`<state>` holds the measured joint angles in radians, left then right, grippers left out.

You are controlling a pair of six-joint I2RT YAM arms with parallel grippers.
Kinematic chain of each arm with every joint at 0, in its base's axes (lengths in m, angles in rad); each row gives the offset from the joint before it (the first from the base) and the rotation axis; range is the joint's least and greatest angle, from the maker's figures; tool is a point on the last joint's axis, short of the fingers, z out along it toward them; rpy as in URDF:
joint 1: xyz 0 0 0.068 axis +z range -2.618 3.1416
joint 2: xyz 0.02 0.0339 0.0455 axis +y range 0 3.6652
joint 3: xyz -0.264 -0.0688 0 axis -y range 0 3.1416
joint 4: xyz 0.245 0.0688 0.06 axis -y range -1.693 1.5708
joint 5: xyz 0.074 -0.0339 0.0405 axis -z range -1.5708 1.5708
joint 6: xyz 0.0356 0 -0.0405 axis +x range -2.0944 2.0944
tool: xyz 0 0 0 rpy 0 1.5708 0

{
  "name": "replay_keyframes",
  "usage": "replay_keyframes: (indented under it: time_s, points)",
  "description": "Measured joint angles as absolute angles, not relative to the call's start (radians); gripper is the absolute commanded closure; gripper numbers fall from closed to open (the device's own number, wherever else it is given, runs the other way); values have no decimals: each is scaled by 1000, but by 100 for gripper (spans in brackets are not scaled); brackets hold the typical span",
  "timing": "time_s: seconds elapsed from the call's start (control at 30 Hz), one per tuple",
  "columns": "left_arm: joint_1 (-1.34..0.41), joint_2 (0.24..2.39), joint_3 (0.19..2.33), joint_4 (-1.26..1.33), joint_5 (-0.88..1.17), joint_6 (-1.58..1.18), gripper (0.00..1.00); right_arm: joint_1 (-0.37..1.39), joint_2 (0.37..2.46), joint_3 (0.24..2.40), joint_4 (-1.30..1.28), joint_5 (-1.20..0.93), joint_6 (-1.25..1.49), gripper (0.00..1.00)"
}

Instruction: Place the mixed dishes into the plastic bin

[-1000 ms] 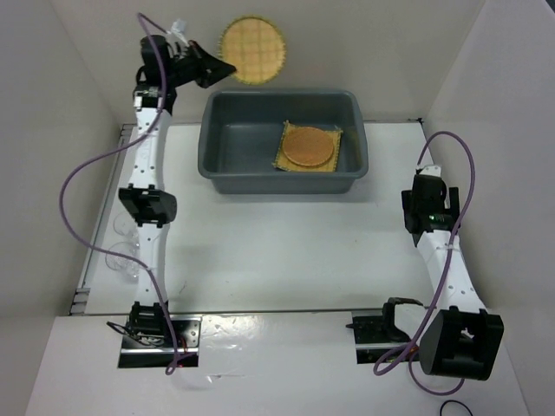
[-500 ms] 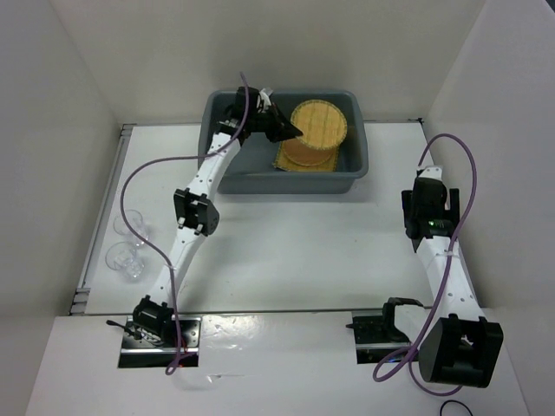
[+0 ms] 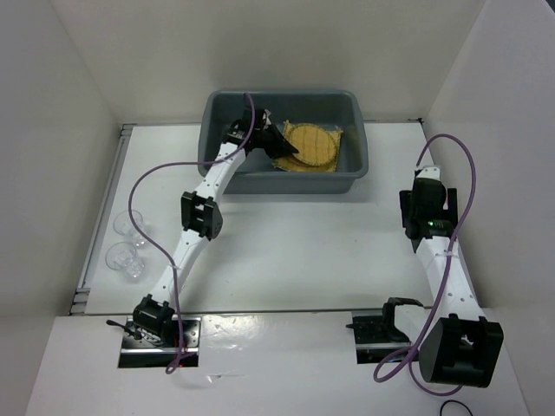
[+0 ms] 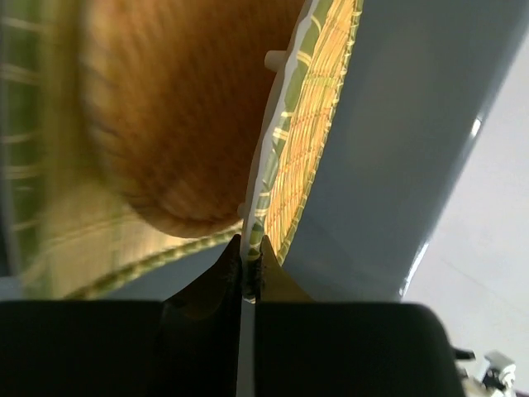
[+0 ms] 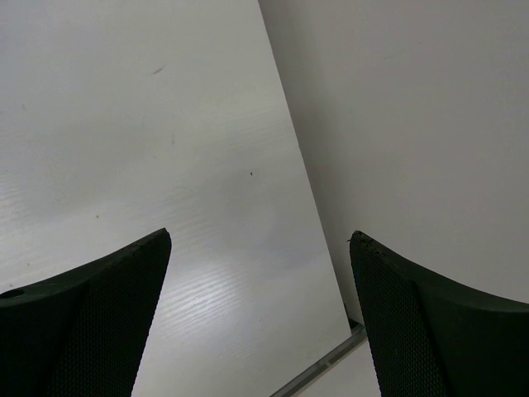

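The grey plastic bin (image 3: pixel 295 184) stands at the back middle of the table. My left gripper (image 3: pixel 281 144) is inside it, shut on the rim of the yellow round woven disc (image 3: pixel 316 144). In the left wrist view the fingertips (image 4: pixel 250 266) pinch the disc's edge (image 4: pixel 307 157), which is tilted over the orange disc (image 4: pixel 182 116) and the square woven mat (image 4: pixel 58 248), next to the bin's wall (image 4: pixel 405 141). Two clear glasses (image 3: pixel 127 224) (image 3: pixel 127 258) stand at the table's left edge. My right gripper (image 3: pixel 427 227) is open and empty over the right side of the table (image 5: pixel 260 306).
White walls enclose the table on the left, back and right. The right wrist view shows bare table (image 5: pixel 149 149) meeting the right wall (image 5: pixel 413 124). The left arm stretches diagonally from its base to the bin.
My left arm swung the yellow disc from high behind the bin down into it, and the disc now lies lower over the orange disc. The right arm barely moved.
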<state>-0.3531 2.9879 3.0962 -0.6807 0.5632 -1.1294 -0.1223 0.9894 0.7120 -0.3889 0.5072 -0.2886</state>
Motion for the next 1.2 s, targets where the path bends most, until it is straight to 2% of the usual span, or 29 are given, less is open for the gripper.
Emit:
replay_keyframes:
  time_s: [0.07,0.13,0.23,0.3,0.33,0.37,0.5,0.6,0.8,0.9,1.0,1.1,1.2]
  points:
    - [-347,2990,3096,-696,549,-1129,99,-122,989,712,-389,502,-289,7]
    - [-340,2991,3096,-698,546,-1129,78,-122,989,712,-389,495,-289,3]
    - [-328,2991,3096,-687,547,-1133,30,-122,990,712,-389,482,-293,2]
    - [-323,2991,3097,-678,547,-1133,17,-122,992,712,-389,476,-294,2]
    - [-320,2991,3097,-675,548,-1127,7,-122,993,712,-389,474,-294,2]
    - [-316,2991,3097,-672,547,-1129,0,-122,994,712,-389,473,-294,2]
    - [-299,2964,3097,-706,502,-1099,0,-122,1004,712,-389,463,-294,2]
    - [-286,2867,3093,-847,345,-977,0,-121,1014,712,-389,456,-293,2]
    - [-241,2374,2898,-1098,-158,-682,0,-98,1033,712,-390,443,-294,2]
    - [-194,2055,2632,-1132,-323,-663,0,-83,1068,713,-411,371,-296,2]
    - [-129,1819,2270,-1114,-443,-684,0,-46,1102,714,-432,321,-303,2]
    - [-50,1698,1925,-1058,-439,-691,0,-1,1122,717,-460,314,-303,2]
    - [18,1685,1633,-994,-411,-692,0,44,1125,720,-495,313,-303,2]
